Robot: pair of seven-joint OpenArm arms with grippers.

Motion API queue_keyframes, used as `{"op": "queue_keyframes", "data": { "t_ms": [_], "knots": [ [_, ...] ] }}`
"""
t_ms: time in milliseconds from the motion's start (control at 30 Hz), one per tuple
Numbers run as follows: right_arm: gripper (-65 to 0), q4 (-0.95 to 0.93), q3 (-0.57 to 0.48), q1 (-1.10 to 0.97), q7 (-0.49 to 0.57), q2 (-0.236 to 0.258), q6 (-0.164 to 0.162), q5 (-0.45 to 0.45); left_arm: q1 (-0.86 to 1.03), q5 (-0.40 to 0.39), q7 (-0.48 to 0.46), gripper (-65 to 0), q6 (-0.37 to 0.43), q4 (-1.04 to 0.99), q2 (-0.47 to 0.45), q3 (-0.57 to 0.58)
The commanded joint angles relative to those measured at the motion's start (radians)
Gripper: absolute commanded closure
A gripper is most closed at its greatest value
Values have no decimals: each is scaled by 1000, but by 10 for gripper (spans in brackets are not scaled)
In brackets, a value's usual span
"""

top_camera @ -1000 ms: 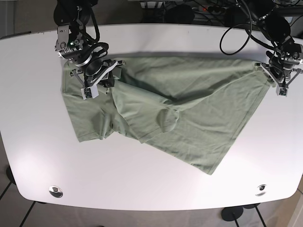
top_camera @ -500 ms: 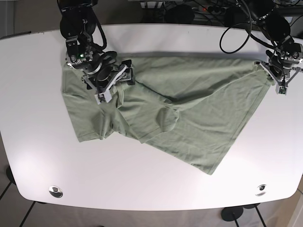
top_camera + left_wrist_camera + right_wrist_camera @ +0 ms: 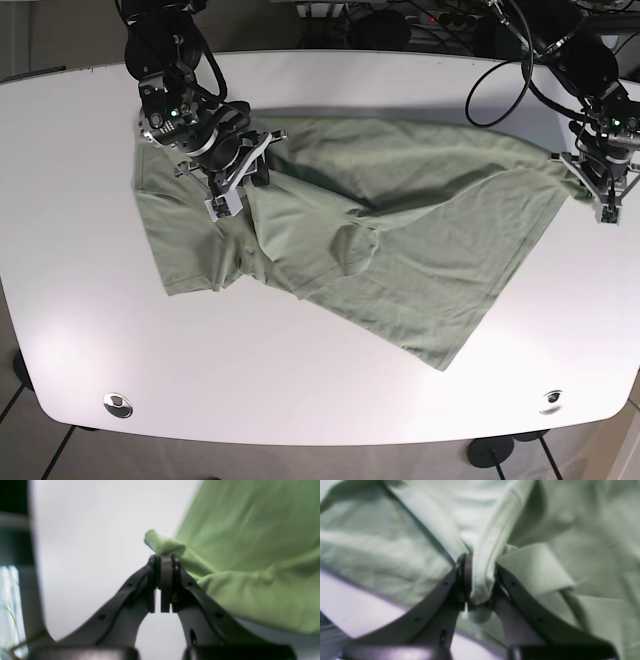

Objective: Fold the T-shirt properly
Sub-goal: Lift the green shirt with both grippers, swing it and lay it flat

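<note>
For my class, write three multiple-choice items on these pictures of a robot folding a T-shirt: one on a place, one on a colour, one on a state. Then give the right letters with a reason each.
1. Where does the left gripper hold the T-shirt?
A. at its edge on the base view's right
B. at its middle
C. at its lowest corner

2. What colour is the T-shirt?
A. red
B. light green
C. navy

3. How is the right gripper?
A. open above bare table
B. shut on nothing
C. shut on a fold of the T-shirt

Answers:
1 A: in the base view that gripper sits at the cloth's right-hand edge, over the white table.
2 B: the cloth is light green in every view.
3 C: the right wrist view shows a fold pinched between the jaws.
</note>
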Motion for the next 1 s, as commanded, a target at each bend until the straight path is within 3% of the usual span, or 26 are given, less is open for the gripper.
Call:
{"op": "queue_keyframes", "data": {
  "t_ms": [33, 167, 300, 367, 533, 733, 800, 933, 1000],
  "knots": [
    [-17, 80, 3, 7, 19, 14, 5, 10, -64, -4, -13, 0, 3, 24, -9, 1],
    [-17, 89, 37, 53, 20, 34, 6, 10, -208, 7, -13, 0, 3, 8, 27, 33],
    [-17, 17, 74, 266, 19, 69, 6, 10, -409, -3, -19, 0, 22, -167, 25, 217],
    [-17, -74, 71, 400, 19, 78, 8, 10, -544, -3, -79, 0, 67, -311, 25, 273],
    [-17, -334, 75, 698, 19, 74, 115, -1, -846, -1, -203, -1, 160, -621, 19, 349],
    [-17, -486, 71, 1066, 14, 92, 158, 1, -1248, 4, -325, -3, 205, -955, -44, 362],
    [-17, -508, 71, 1212, -32, 123, 169, 10, -1306, 2, -322, -3, 205, -986, -76, 362],
    [-17, -499, 77, 1342, -93, 129, 194, 10, -1306, -1, -317, -3, 195, -967, -114, 362],
    [-17, -379, 117, 1296, -184, 129, 200, 11, -1306, -4, -193, -3, 166, -837, -150, 349]
  ]
}}
